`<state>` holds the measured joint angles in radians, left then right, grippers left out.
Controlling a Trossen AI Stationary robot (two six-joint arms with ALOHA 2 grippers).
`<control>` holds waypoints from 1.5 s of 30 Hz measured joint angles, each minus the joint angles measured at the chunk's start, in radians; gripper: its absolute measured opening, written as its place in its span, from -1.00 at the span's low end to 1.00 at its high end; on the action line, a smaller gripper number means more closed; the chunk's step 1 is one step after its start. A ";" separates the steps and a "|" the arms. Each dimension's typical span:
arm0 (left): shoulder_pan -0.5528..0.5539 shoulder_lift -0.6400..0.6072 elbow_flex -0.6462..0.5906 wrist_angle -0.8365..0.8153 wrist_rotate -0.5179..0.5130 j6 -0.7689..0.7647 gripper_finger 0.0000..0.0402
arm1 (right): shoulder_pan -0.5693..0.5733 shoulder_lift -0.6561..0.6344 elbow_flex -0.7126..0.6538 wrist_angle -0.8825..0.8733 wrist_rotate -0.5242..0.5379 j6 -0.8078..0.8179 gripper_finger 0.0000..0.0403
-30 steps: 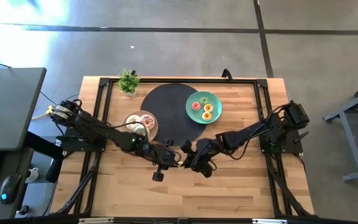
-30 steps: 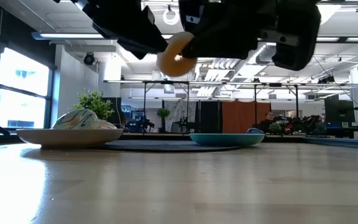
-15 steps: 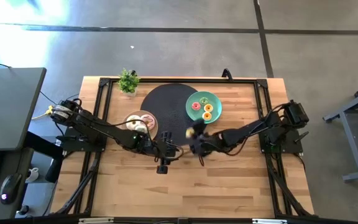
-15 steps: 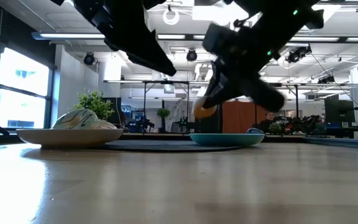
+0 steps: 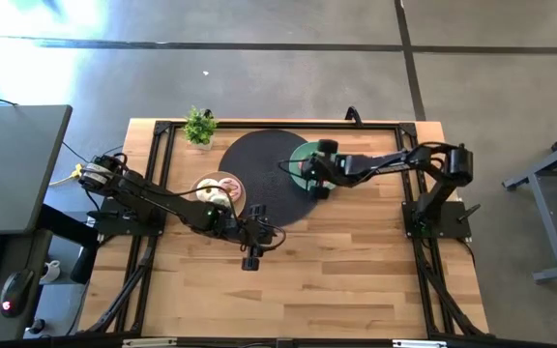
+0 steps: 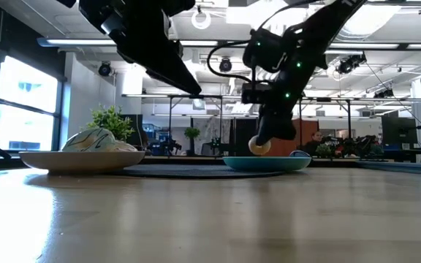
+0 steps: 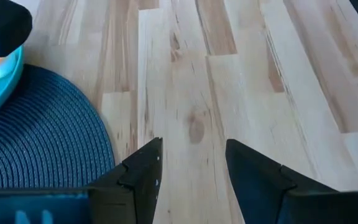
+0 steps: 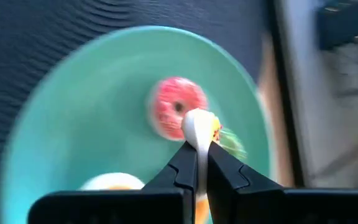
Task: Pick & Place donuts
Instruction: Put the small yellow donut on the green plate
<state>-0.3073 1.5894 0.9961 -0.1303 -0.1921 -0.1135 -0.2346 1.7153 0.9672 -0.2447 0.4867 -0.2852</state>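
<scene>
Here, the right pincer [image 5: 309, 180] hovers over the teal plate [image 5: 301, 153], clenched on a cream donut.

From above, the left pincer [image 5: 250, 253] waits off the plate, over bare table [image 5: 356, 280]. At table height, the cream donut [image 6: 259, 146] hangs just above the plate's rim. The right wrist camera shows it edge-on above a pink donut [image 8: 174, 112]; the left wrist camera shows spread, empty fingers [image 7: 143, 169].

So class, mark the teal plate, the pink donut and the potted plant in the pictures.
teal plate [image 8: 61, 124]: right wrist view, bare surface inside the rim.
pink donut [image 8: 166, 115]: right wrist view, frosted ring beside its hole.
potted plant [image 5: 199, 125]: high view, leaves.
</scene>
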 joint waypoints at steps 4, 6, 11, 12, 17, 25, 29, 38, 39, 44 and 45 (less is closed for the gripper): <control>0.000 0.000 -0.009 -0.003 0.000 0.000 -0.13 | -0.028 0.000 0.000 0.005 -0.145 0.004 -0.93; 0.000 0.000 -0.009 0.000 0.000 0.000 -0.13 | -0.032 0.000 0.000 0.004 -0.156 0.015 -0.91; 0.000 0.000 -0.009 0.008 0.000 0.000 -0.13 | -0.033 0.000 0.000 0.003 -0.162 0.015 -0.71; 0.000 0.000 -0.009 0.008 0.000 0.000 -0.13 | -0.033 0.000 0.000 0.002 -0.161 0.015 -0.65; 0.000 0.000 -0.009 0.023 0.000 -0.004 -0.13 | -0.027 0.000 0.000 0.002 -0.181 0.042 -0.38; 0.000 0.000 -0.009 0.060 -0.001 -0.049 -0.13 | 0.068 -0.001 0.000 -0.030 -0.010 0.014 -0.25; 0.000 0.000 -0.009 0.063 -0.001 -0.049 -0.13 | 0.119 -0.021 0.000 -0.036 0.034 -0.009 -0.25; 0.000 0.000 -0.009 0.070 0.027 -0.097 -0.13 | 0.068 -0.051 0.000 -0.049 -0.146 0.120 -0.28; 0.000 0.000 -0.009 0.070 0.030 -0.101 -0.13 | 0.061 -0.051 0.000 -0.051 -0.121 0.146 -0.29; 0.000 0.000 -0.009 0.072 0.051 -0.101 -0.13 | 0.050 -0.046 0.000 -0.073 -0.105 0.178 -0.34; 0.000 0.000 -0.009 0.072 0.051 -0.101 -0.13 | 0.051 -0.046 0.000 -0.068 -0.131 0.185 -0.34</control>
<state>-0.3077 1.5894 0.9871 -0.0586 -0.1410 -0.2150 -0.1833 1.6691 0.9672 -0.3129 0.3553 -0.1005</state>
